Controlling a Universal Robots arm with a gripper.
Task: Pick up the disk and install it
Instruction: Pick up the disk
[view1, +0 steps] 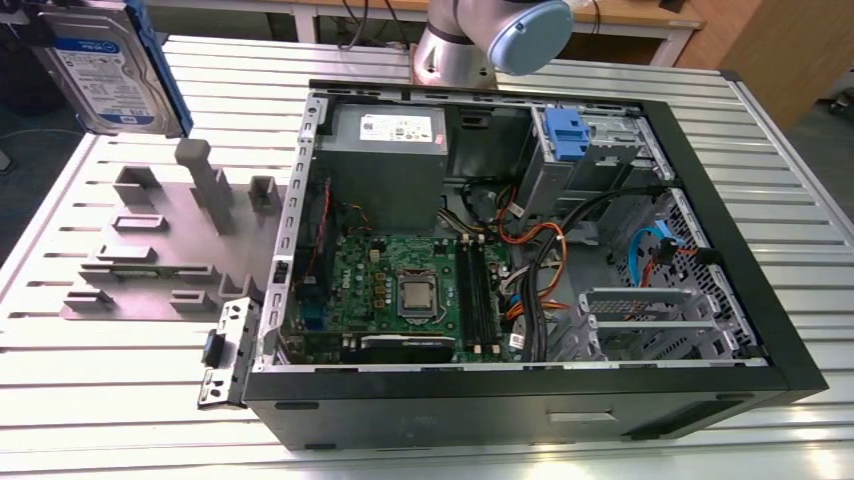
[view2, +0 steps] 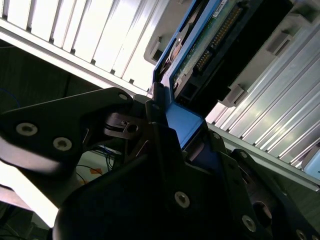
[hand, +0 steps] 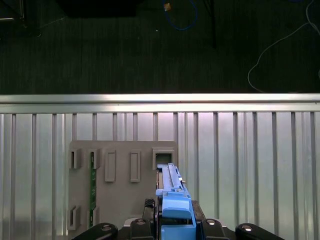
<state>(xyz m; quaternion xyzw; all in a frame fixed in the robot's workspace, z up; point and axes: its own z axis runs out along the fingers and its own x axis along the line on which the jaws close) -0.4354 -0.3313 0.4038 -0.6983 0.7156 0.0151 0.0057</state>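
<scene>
The claw is pinching the disk by one end, its jaws pressed against the blue carrier from both sides. The disk juts straight out ahead of the claw, clear of every surface. In the exterior view the disk hangs high in the air, label face showing.

Beneath the claw, in the first wrist view, a grey slotted fixture lies on the ribbed aluminium worktop. The open computer case sits well apart from the claw, off to the side of the fixture.

The disk is probably dense for its size and quite rigid, so it should not sag in an end grip, though its weight out front will lever against the jaws. The metal shell looks smooth and could slip. The plastic carrier gives better purchase, with a little flex. One face bares a green circuit board and connector pins, which are fragile, so the carrier's edges are the safer hold.
</scene>
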